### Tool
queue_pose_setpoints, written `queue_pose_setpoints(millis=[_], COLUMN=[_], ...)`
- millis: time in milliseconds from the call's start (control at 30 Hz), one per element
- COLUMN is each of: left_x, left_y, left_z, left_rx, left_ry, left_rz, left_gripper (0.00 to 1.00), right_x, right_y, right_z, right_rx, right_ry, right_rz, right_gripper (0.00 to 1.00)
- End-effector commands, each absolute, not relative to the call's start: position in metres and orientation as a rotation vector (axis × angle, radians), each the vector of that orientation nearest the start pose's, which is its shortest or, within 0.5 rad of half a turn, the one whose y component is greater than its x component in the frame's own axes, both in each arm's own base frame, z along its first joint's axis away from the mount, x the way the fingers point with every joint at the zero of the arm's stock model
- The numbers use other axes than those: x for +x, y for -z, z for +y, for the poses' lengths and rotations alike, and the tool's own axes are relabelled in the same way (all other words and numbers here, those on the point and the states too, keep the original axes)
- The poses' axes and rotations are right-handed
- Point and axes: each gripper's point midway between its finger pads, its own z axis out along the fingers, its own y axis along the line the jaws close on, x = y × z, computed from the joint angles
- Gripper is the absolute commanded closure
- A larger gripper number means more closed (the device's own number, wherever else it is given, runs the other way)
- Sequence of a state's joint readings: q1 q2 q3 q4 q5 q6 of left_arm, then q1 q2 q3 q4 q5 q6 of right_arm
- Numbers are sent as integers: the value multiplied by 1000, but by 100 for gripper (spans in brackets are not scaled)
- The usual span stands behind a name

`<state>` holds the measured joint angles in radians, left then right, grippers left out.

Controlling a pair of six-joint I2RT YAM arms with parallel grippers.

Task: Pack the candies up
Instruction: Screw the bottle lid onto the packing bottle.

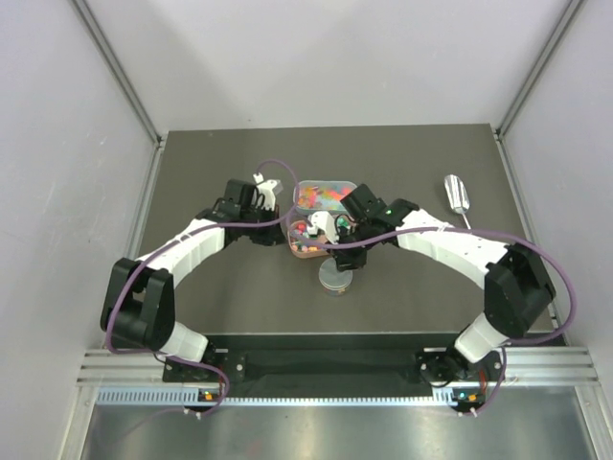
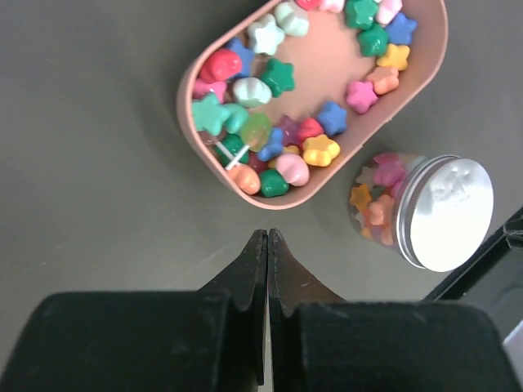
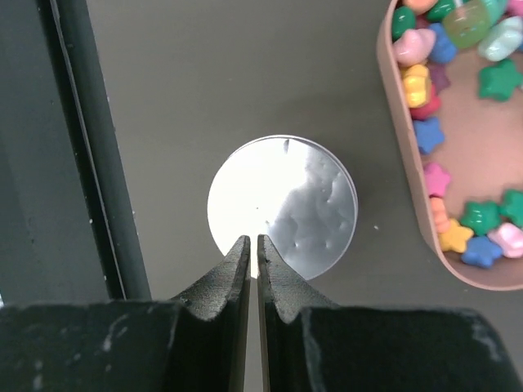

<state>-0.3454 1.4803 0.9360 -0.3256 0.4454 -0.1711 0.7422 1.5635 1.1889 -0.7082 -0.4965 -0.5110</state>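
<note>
Left tool, pressed together & empty, is held low just short of the tray w/ candies. Right tool, likewise closed, is poised over the lidded jar. Jar's candy fill is shown best by left cam.

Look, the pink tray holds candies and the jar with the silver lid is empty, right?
No. The jar is not empty: the left wrist view shows candies packed inside it, behind its clear wall. The pink tray does hold candies, and the jar's lid is silver.
</note>
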Motion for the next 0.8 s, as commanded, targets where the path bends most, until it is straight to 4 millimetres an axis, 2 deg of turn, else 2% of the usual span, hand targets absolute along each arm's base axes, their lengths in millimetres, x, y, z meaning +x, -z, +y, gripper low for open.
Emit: queue_pose_setpoints(millis=[0, 167, 300, 333, 767], left_x=[326, 324, 316, 315, 322], left_y=[-123, -125, -128, -128, -139], left_z=[-194, -197, -202, -202, -202], left_rx=[429, 432, 433, 428, 443], left_ry=[741, 771, 831, 833, 820], left_rz=[2333, 2324, 2316, 2316, 2271], left_gripper=[100, 100, 100, 100, 100], right_x=[207, 195, 187, 186, 196], right_y=[-122, -107, -80, -79, -108], right_z=[298, 303, 295, 294, 287], right_rx=[-1755, -1795, -1842, -1845, -1796], right_ry=[-758, -773, -757, -756, -649], right_rz=[1940, 1974, 2050, 2056, 1982], right_gripper=[93, 93, 93, 93, 94])
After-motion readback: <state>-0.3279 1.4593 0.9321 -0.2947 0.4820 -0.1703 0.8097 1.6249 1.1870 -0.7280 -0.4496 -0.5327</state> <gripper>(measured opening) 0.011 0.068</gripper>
